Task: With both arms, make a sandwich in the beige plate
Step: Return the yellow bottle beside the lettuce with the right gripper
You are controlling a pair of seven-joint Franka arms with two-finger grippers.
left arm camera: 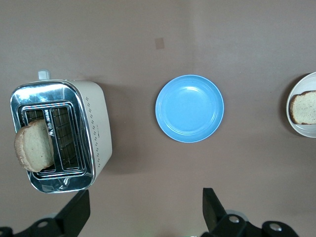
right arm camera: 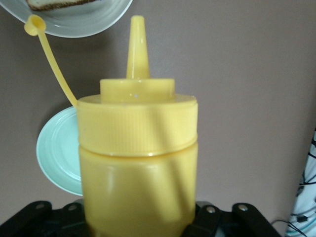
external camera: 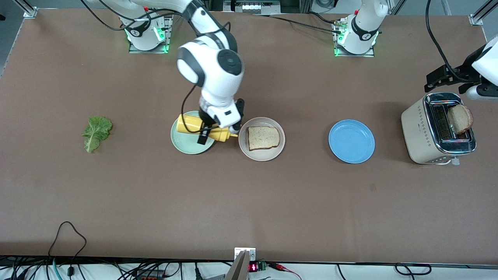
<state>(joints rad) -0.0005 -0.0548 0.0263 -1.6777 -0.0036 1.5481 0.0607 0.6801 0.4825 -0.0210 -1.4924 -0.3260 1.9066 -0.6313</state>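
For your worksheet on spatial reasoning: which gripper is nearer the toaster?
Left. The left gripper hangs open beside the toaster; the right gripper holds the yellow bottle over the mint-green plate.

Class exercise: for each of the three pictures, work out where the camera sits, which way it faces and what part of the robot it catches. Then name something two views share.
Front view: high across the table, facing both bases; right claw grips the yellow squeeze bottle.
Left wrist view: looks down on toaster and blue plate; open left claw fingers show.
Right wrist view: looks along the bottle; claw base shows.
Shared: beige plate with toast.
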